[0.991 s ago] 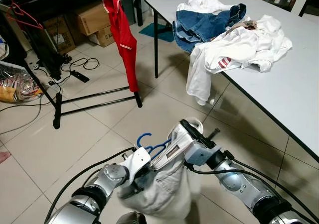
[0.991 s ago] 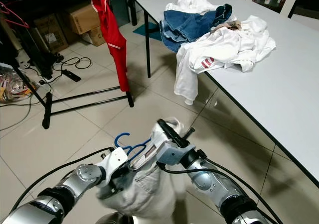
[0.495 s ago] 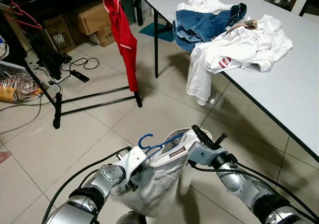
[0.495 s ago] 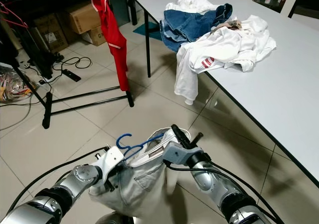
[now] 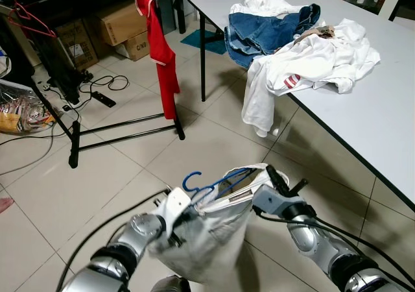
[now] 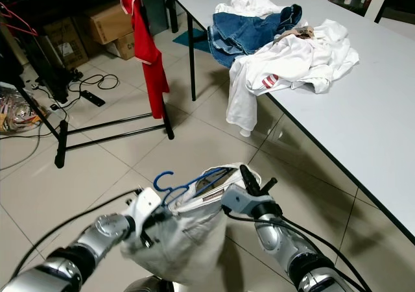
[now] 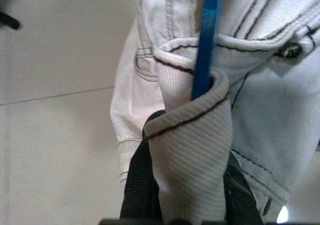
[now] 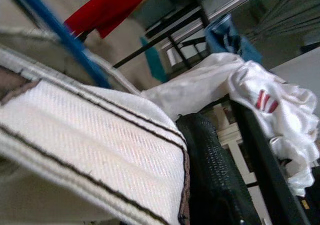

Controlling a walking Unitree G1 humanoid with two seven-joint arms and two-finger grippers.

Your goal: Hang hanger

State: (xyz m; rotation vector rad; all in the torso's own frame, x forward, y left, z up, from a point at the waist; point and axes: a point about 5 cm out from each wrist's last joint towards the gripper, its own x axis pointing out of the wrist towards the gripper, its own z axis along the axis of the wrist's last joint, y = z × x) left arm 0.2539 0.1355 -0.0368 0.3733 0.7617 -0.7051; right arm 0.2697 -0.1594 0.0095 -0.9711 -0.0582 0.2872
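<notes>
Wrist views show both end effectors point(image 7: 185, 195) point(image 8: 210, 175) clamped on white shorts point(image 5: 207, 240) carrying blue hanger point(image 5: 207, 187).

A: Where's the left gripper point(image 5: 178, 209)?
B: Lower centre-left, arm bent inward, fingers clamped on cloth.
A: And the right gripper point(image 5: 272, 180)?
B: Lower centre-right (forearm reaching up-left), likewise pinching fabric.

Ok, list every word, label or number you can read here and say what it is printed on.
Cardboard box under the dark desk: black print, partly hidden by the red garment; too cut off to read reliably.
Waistband label on the white jeans held by both grippers: too small and blurred to read.
No other legible text.
</notes>
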